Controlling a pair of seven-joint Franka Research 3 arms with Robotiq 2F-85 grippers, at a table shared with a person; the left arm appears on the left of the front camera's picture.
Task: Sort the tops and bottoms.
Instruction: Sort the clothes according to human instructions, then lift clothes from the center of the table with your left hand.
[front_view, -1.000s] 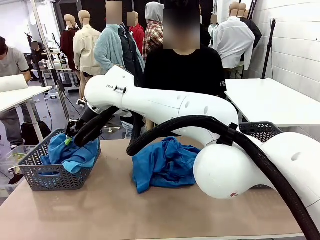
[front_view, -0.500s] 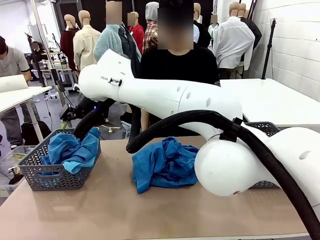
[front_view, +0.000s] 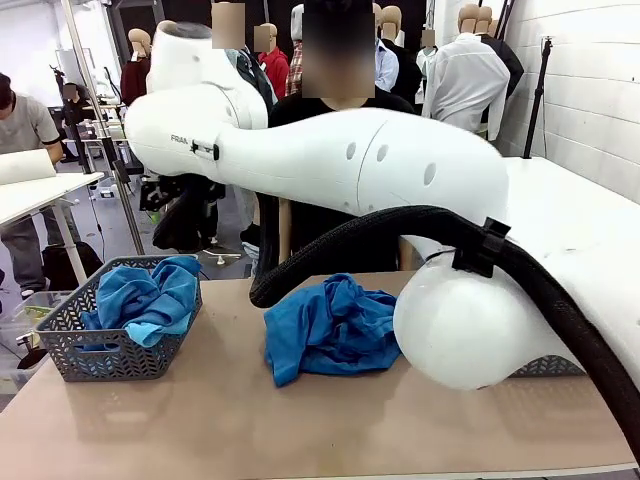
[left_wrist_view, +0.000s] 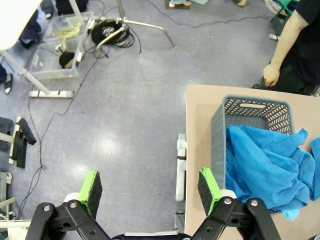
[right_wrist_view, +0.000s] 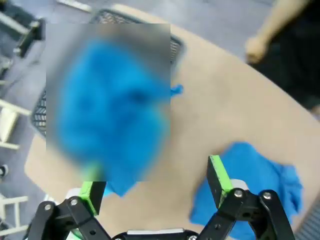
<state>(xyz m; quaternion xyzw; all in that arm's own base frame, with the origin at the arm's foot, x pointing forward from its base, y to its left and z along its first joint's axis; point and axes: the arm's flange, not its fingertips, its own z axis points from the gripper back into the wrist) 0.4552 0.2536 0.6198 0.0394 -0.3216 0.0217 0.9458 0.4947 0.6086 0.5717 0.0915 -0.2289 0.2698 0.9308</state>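
Bright blue garments (front_view: 145, 300) lie heaped in the grey basket (front_view: 100, 355) at the table's left end, one draped over its rim. Another blue garment (front_view: 330, 325) is crumpled on the tabletop near the middle. The cloth is too bunched to tell tops from bottoms. My right arm (front_view: 350, 170) stretches across to the left, raised above the basket. In the right wrist view my right gripper (right_wrist_view: 154, 182) is open and empty, high over the heaped garments (right_wrist_view: 110, 105) and the table garment (right_wrist_view: 250, 175). My left gripper (left_wrist_view: 150, 189) hangs open over the floor beside the basket (left_wrist_view: 250, 107).
A person in black stands at the far side, with a hand (left_wrist_view: 272, 75) near the basket's end. A second grey basket (front_view: 545, 365) sits at the table's right, mostly hidden behind my right arm. A black cable hose (front_view: 400, 225) loops over the table's middle.
My right gripper opened and let go of the blue garment in the left basket. The arm then rose well above the basket. The garment stays in the basket.
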